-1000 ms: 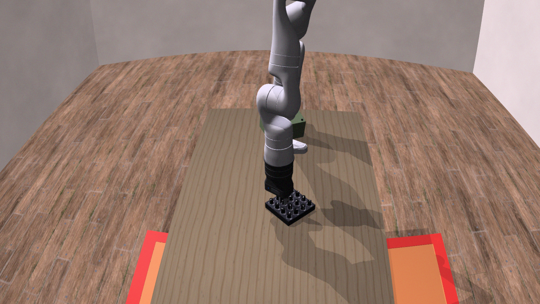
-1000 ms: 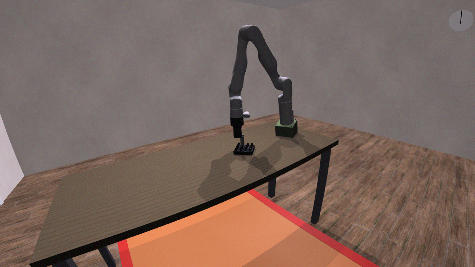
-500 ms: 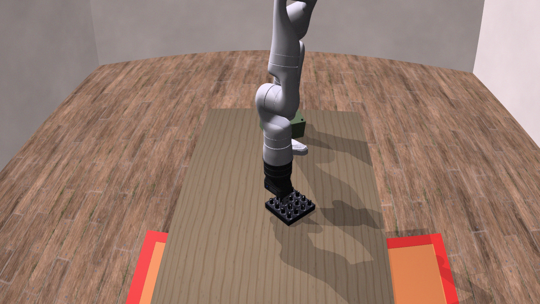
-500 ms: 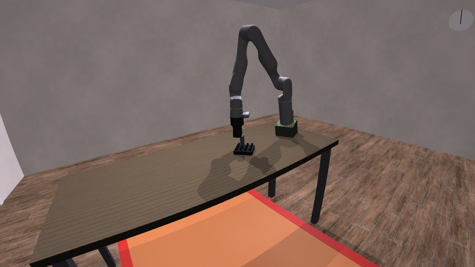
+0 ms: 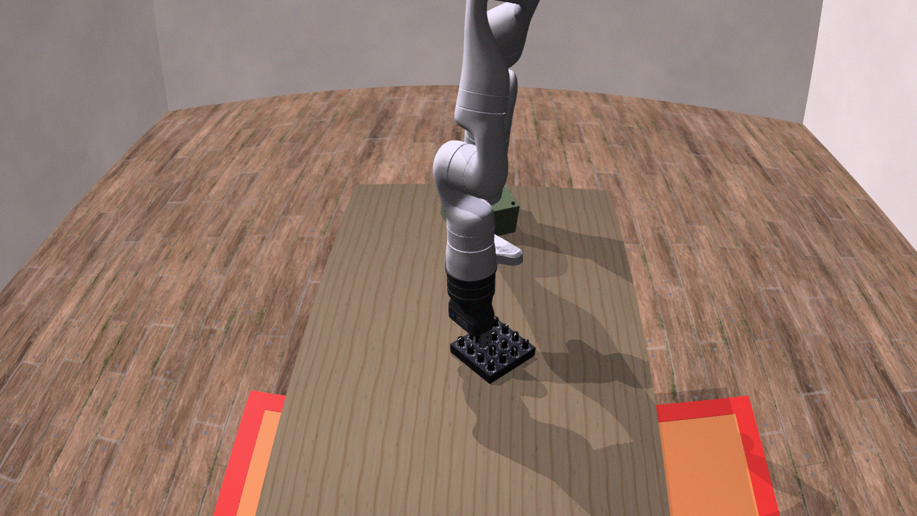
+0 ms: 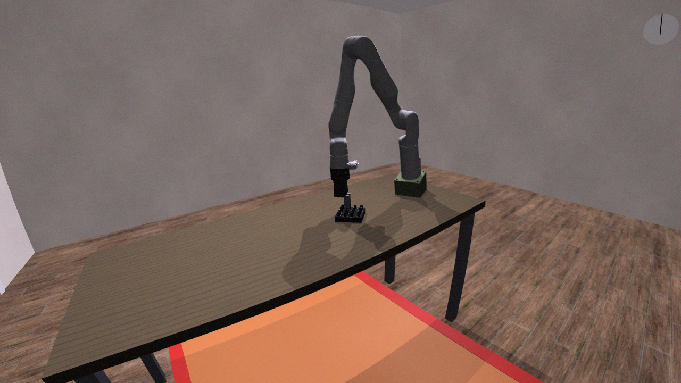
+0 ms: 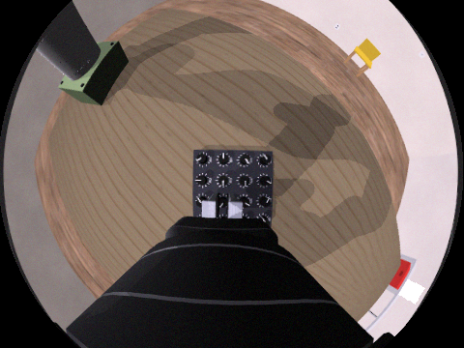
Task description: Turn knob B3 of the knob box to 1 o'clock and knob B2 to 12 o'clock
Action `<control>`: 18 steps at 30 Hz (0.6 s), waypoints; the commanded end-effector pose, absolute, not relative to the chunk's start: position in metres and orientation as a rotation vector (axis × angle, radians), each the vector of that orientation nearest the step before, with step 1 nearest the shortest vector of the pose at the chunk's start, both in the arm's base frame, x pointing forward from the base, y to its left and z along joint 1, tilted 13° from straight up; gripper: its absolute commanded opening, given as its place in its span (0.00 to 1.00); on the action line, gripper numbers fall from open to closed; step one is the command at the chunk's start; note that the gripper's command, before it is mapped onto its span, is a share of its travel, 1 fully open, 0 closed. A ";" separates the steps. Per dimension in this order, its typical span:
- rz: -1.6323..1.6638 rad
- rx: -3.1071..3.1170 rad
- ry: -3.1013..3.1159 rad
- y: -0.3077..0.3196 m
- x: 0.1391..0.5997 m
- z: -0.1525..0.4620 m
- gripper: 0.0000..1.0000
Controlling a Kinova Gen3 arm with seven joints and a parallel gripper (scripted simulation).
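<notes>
Claw (image 5: 485, 340) (image 6: 347, 207) (image 7: 222, 201) grips 1 knob (image 7: 222, 200) of the knob box (image 5: 471, 366) (image 6: 349, 219) (image 7: 234, 169), which stands on the table (image 5: 359, 320) (image 6: 214, 266) (image 7: 121, 159).

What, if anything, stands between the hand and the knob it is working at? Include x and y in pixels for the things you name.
Nothing visible: in the wrist view the hand (image 5: 483, 340) (image 6: 347, 208) (image 7: 222, 201) has a finger on either side of that knob (image 7: 222, 202). Neighbouring knobs crowd around on the knob box (image 5: 471, 368) (image 6: 349, 219) (image 7: 234, 169); finger contact is unclear.

black knob box (image 5: 491, 374) (image 6: 349, 219) (image 7: 269, 189) with white marks, brown wood-grain table (image 5: 385, 385) (image 6: 190, 266) (image 7: 121, 145), green base block (image 5: 507, 222) (image 6: 404, 186) (image 7: 107, 79)
</notes>
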State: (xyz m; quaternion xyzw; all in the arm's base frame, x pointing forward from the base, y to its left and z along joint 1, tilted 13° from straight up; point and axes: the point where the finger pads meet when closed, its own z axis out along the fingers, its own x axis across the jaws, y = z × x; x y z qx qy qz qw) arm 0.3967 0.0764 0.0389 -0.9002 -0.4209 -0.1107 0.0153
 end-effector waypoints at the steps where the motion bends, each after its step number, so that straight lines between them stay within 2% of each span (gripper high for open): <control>1: -0.346 -2.804 -1.301 0.077 0.397 0.039 0.30; 18: -0.346 -2.814 -1.276 0.077 0.397 0.039 0.30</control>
